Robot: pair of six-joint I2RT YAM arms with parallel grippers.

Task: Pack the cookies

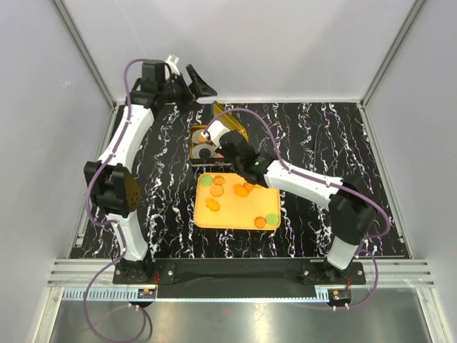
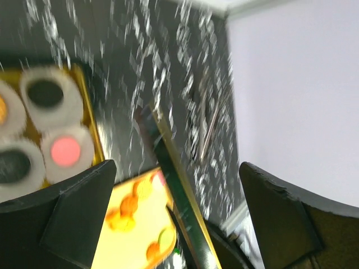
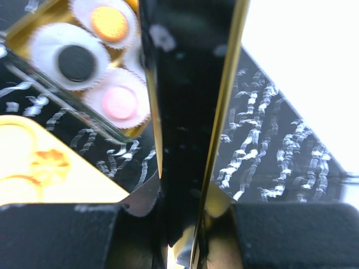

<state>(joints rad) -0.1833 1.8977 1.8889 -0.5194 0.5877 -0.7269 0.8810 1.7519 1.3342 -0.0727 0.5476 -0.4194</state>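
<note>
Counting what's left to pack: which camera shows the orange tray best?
The top external view: most of the orange tray, with the cookies there, is sharp. The left wrist shows a blurred corner; the right wrist only a corner beside the box lid.

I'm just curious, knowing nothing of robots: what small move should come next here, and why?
Probably the right tool swings the lid down over the box: it is shut on the upright lid, and every liner seen holds a cookie.

Black white-veined tabletop [image 1: 343,143], plain white walls [image 1: 285,43], aluminium rail [image 1: 250,270] at near edge.
</note>
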